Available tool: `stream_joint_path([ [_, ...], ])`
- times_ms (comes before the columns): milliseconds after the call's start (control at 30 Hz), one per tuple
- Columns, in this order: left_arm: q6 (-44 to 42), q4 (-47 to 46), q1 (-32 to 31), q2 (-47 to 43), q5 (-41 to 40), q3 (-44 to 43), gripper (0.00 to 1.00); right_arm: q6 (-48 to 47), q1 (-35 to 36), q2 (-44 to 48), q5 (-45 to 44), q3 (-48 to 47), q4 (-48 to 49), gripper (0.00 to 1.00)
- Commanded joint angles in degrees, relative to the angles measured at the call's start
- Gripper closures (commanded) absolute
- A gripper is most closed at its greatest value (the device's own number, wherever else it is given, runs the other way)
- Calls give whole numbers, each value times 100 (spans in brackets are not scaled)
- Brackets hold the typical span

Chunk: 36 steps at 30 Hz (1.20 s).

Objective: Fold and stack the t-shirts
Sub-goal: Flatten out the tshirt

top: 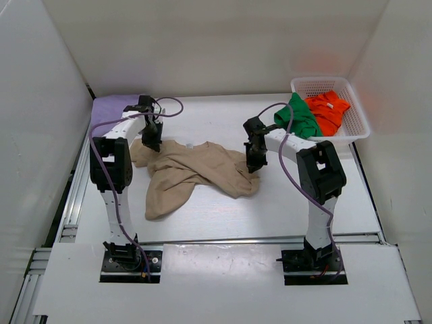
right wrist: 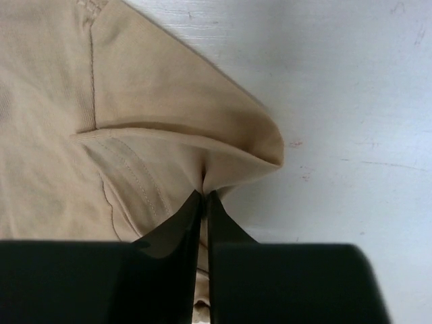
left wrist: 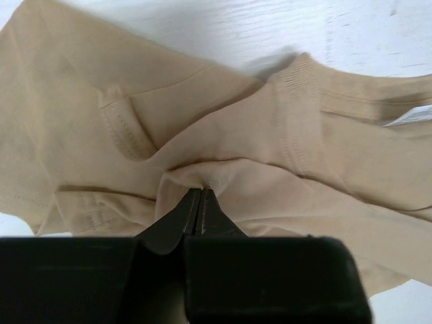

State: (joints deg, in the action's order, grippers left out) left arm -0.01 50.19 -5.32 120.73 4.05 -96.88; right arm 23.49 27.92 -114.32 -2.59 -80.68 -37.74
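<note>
Crumpled tan beige cloth t-shirt (top: 192,172) lies left of the white plastic lattice basket (top: 361,127), long axis crosswise toward it, collar on its far edge. I have my left gripper (top: 152,143) clenched on a fold at the end farthest from the basket, and my right gripper (top: 254,164) pinching the nearest end. Only the wrist views show cloth caught in the closed jaws; only overhead shows the green t-shirt (top: 300,118) and orange-red t-shirt (top: 329,111) in the basket.

White-shelled left arm (top: 116,202) and right arm (top: 317,216), black joint housings (top: 111,165), trailing purple cables (top: 172,99), bolted black base plates (top: 131,260), glossy black tapered fingers (left wrist: 177,226)
</note>
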Motion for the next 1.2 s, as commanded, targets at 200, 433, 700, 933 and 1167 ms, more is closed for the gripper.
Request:
stream_joint_path([
  [200,1,-45,338,-919,-353,-313,90,200,-120,777,197,-105,-181,100],
  [433,1,25,427,-1972,-319,-895,90,253,-560,1509,558,-27,-111,100],
  [700,1,1035,-372,-4415,298,1705,90,393,-629,2220,189,1392,-314,100],
  [933,1,2520,-707,-6025,991,3464,90,903,-1122,2976,277,3181,-85,58],
  [1167,1,2671,-856,-6492,1063,4291,90,1386,-666,3417,-277,2445,258,53],
])
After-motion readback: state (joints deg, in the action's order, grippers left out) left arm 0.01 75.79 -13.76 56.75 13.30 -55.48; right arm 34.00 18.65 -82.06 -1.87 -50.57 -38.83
